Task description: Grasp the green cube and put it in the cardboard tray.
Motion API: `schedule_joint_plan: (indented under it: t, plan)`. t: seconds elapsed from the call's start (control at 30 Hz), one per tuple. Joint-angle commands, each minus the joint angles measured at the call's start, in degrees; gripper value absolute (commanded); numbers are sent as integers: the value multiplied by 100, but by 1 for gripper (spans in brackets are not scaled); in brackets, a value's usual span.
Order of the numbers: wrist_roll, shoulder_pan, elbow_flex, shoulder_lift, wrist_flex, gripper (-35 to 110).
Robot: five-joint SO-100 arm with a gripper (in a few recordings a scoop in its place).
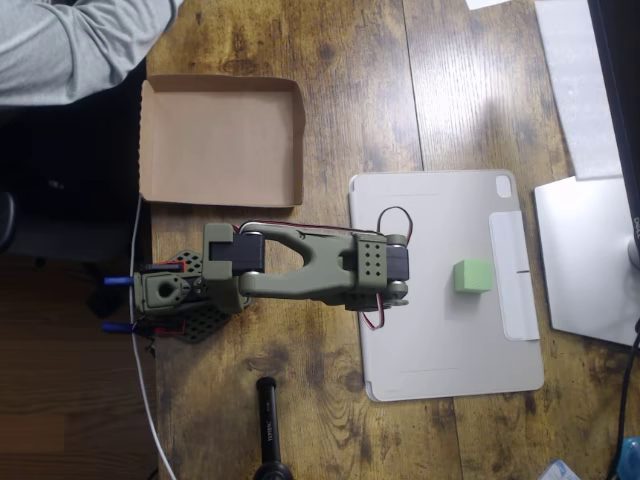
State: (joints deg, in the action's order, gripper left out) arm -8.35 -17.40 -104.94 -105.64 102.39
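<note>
No writing I can read anywhere, my arm [320, 268] bare of labels, cardboard tray [222, 140] plain, green cube [472, 276] unmarked, grey tablet cover [440, 340] without brand, wooden counter [340, 90] unsigned

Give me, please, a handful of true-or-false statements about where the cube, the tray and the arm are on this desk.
1. The green cube rests on the light grey tablet cover. True.
2. The cardboard tray already holds the cube. False: the tray's inside is bare and the cube lies far to its right in the overhead view.
3. The olive-green arm stretches from its base toward the cube. True.
4. The cube touches the arm. False: a gap of grey cover separates them.
5. The tray sits on the tablet cover. False: it lies on the wooden table, left of the cover.
</note>
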Motion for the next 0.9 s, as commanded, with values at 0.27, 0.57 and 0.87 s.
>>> schedule_joint_plan:
  t: [0.27, 0.57, 0.87]
  plan:
    - [1503, 545, 123, 519, 123, 0]
    - [1477, 387, 554, 475, 105, 0]
    - [1582, 176, 3463, 1696, 105, 0]
